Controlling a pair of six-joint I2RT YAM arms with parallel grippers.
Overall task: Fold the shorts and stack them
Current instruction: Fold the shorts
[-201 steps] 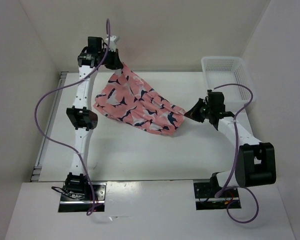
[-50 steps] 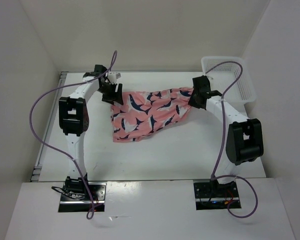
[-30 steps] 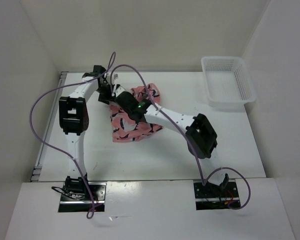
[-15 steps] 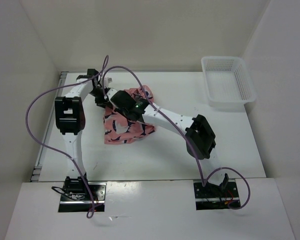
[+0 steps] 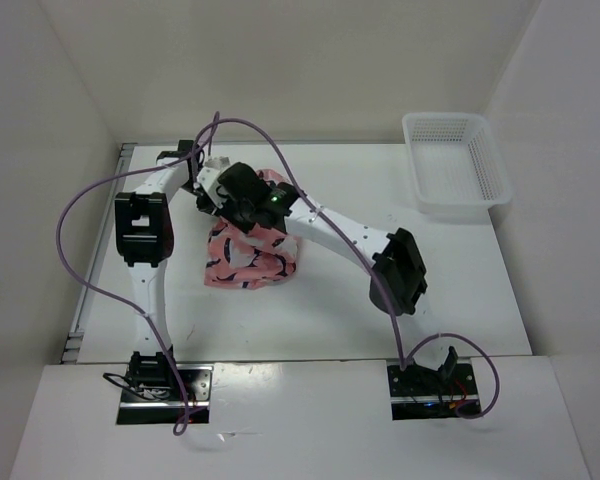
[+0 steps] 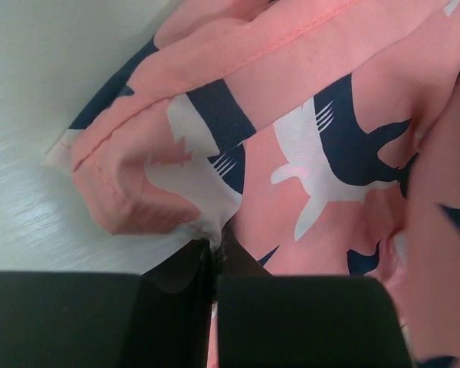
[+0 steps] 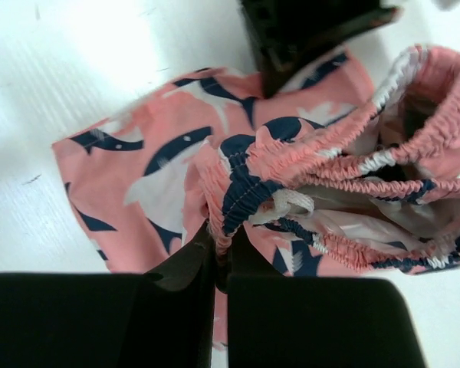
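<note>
The coral-pink shorts (image 5: 250, 255) with navy and white whale shapes lie bunched at the table's left middle, under both grippers. My left gripper (image 5: 202, 188) is shut on a hem corner of the shorts (image 6: 215, 244); the fabric (image 6: 314, 130) fills the left wrist view. My right gripper (image 5: 238, 198) reaches across from the right and is shut on the elastic waistband (image 7: 222, 234). The gathered waistband (image 7: 353, 169) stands open in the right wrist view, with the left gripper's black body (image 7: 307, 31) just beyond it.
A white plastic mesh basket (image 5: 455, 160) stands at the back right corner. The right arm (image 5: 350, 235) stretches diagonally over the table's middle. White walls enclose the table at back and sides.
The right gripper has carried its side of the shorts across to the left, folding the cloth over beside the left gripper. The bundle has shifted slightly leftward and nearer.
</note>
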